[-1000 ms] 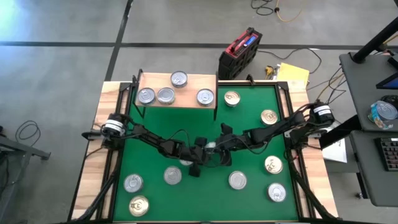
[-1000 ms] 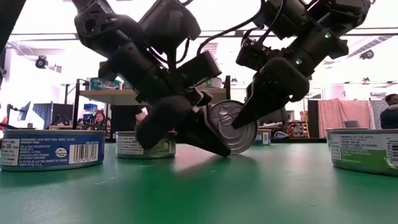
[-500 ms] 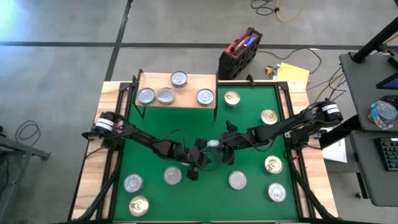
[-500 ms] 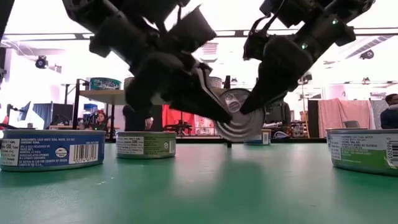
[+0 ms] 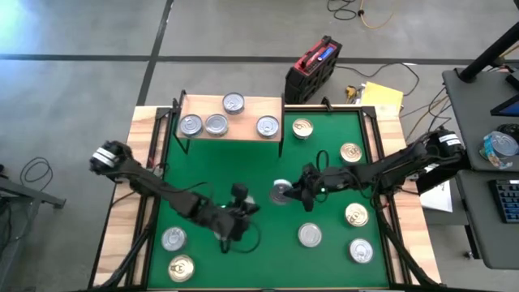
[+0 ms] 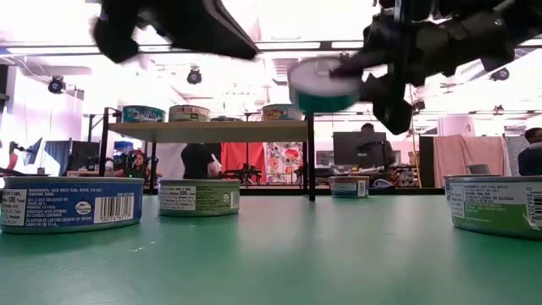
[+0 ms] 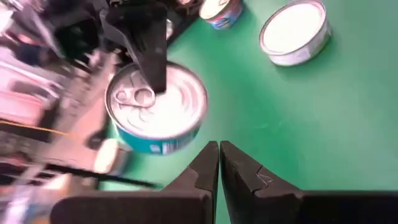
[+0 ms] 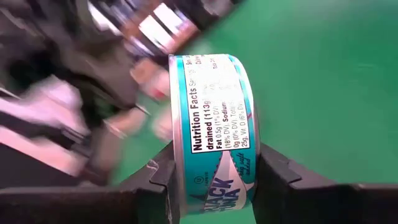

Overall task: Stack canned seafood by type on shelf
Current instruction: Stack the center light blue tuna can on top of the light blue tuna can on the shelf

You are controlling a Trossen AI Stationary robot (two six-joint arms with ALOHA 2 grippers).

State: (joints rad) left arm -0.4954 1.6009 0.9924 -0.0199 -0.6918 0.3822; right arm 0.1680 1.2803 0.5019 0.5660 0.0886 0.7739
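Right gripper (image 5: 293, 193) clamped across top and bottom of teal-sided tuna tin (image 5: 281, 192), lifted clear above green mat (image 5: 324, 146) near its centre; left gripper (image 7: 219, 163) fingers pressed together, empty, over mat's front-left part; shelf (image 5: 231, 116) at mat's back-left corner carrying four tins.

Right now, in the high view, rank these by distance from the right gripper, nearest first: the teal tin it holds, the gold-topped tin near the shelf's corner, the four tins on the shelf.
1. teal tin, gripped in the right gripper, mid-mat.
2. gold-topped tin, on the mat beside the shelf.
3. shelf tins, from the rightmost one outward to the leftmost one.
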